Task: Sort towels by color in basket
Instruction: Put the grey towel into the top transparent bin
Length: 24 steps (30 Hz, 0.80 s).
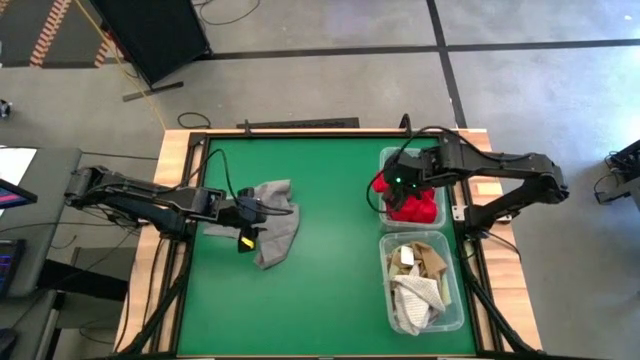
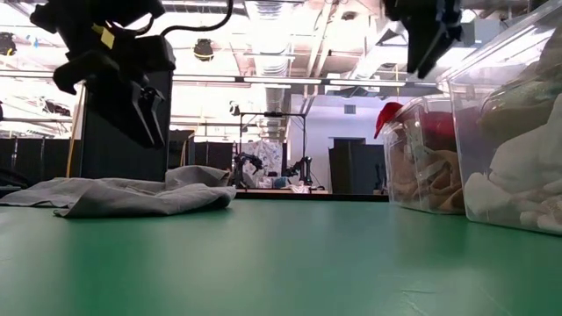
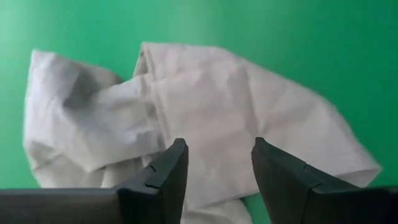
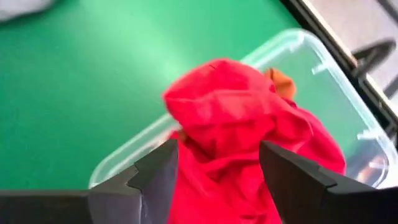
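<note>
- A grey towel lies crumpled on the green table, left of centre and well apart from both bins; it appears to be the only towel not yet sorted.
- The left gripper hangs just above this towel; in the left wrist view its fingers stand narrowly apart with nothing between them, the cloth lying below.
- The red towels are heaped in the far clear bin at the table's right side, piled above its rim; a scrap of orange shows behind the red.
- The right gripper hovers over this heap, its fingers spread wide around the red cloth and gripping nothing.
- The near bin holds tan-brown and white towels.
- Judged from this, sorting is nearly done: the warm colours and the pale ones are in bins, and the grey towel is left to pick up and place.
</note>
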Available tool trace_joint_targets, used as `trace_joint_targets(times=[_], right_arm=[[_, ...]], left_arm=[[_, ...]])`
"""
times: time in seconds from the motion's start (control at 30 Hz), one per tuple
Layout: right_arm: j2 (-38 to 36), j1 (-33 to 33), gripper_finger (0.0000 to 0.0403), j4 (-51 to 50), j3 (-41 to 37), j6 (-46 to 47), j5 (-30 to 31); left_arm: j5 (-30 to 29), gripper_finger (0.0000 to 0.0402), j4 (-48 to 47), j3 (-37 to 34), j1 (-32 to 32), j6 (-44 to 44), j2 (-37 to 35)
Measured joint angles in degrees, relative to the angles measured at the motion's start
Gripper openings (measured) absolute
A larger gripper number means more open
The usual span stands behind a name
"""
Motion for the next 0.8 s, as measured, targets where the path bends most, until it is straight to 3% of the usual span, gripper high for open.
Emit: trace_joint_targets(times=[0.43, 0.8], right_arm=[[0.18, 7.76, 0.0255, 15.89, 0.92, -10.43, 1.01], [0.22, 14.66, 0.0255, 31.59, -0.87, -18.93, 1.02]], left_arm=[[-2.11, 0.0293, -5.36, 0.0, 0.0, -4.78, 0.41], [-5.98, 0.0303, 3.43, -8.93, 1.22, -9.87, 1.36]])
